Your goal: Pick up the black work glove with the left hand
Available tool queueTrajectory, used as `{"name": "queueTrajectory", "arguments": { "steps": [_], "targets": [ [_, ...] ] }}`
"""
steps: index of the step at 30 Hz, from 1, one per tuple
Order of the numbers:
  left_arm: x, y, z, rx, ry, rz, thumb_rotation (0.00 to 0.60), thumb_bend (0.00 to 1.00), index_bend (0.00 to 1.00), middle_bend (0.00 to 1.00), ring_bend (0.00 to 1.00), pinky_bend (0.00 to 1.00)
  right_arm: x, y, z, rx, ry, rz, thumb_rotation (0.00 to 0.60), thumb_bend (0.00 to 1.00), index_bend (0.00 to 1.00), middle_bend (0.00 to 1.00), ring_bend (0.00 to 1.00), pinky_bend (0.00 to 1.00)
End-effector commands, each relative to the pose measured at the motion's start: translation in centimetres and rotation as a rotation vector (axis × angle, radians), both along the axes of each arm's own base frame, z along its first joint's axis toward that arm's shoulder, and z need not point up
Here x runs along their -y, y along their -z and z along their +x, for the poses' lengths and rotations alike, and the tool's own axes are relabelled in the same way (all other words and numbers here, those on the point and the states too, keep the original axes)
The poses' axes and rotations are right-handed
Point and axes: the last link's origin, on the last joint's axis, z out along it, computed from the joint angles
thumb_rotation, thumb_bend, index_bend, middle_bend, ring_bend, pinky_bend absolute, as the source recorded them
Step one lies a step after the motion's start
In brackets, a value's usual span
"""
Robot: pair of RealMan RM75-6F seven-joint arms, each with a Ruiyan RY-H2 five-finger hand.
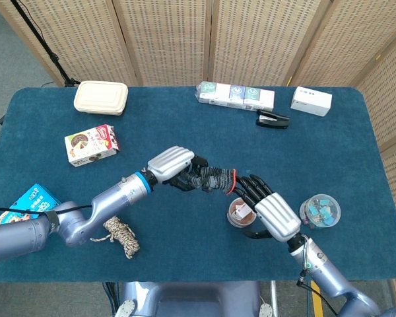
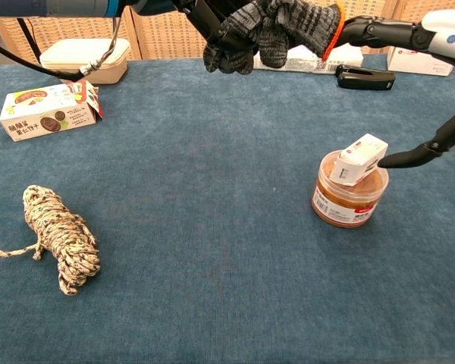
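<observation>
Left hand (image 1: 173,164): clamped on black work glove (image 1: 210,179), which is held aloft above the table (image 1: 46,125), orange cuff outward. Right hand (image 1: 264,206): fingers spread, at the cuff. Glove judged soft, light, limp; best gripped bunched at mid-body.

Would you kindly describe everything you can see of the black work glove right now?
The black work glove is a dark grey-black knit with an orange cuff edge. It is off the table, gripped at its finger end by the left hand. It hangs roughly level, cuff pointing toward the right hand, whose fingers reach the cuff.
</observation>
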Motion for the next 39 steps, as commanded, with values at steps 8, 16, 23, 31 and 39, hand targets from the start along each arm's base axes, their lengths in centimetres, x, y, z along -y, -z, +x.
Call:
{"name": "queueTrajectory", "arguments": {
  "steps": [8, 16, 23, 31, 39],
  "targets": [
    [0.1, 1.0, 1.3, 0.041, -0.044, -0.044, 0.600, 0.45, 0.60, 0.55, 0.50, 0.55, -0.2, 0.7, 1.1, 0.033, -0.035, -0.001, 0.600, 0.00, 0.10, 0.02, 0.00, 0.00],
    [0.3, 1.0, 1.5, 0.025, -0.047, -0.037, 0.600, 0.45, 0.60, 0.55, 0.50, 0.55, -0.1, 0.8, 0.9, 0.017, -0.018, -0.002, 0.600, 0.00, 0.10, 0.02, 0.00, 0.00],
    [0.2, 1.0, 1.4, 0.004, -0.050, -0.024, 0.600, 0.45, 0.60, 0.55, 0.50, 0.55, -0.2, 0.7, 0.6, 0.022, -0.008, -0.001, 0.600, 0.00, 0.10, 0.02, 0.00, 0.00],
    [0.1, 1.4, 1.3, -0.007, -0.056, -0.031, 0.600, 0.45, 0.60, 0.55, 0.50, 0.55, -0.1, 0.8, 0.4, 0.023, -0.003, -0.007, 0.600, 0.00, 0.10, 0.02, 0.00, 0.00],
    [0.0, 1.2, 1.0, -0.009, -0.059, -0.022, 0.600, 0.45, 0.60, 0.55, 0.50, 0.55, -0.4, 0.3, 0.2, 0.020, 0.004, -0.013, 0.600, 0.00, 0.10, 0.02, 0.00, 0.00]
  ]
}}
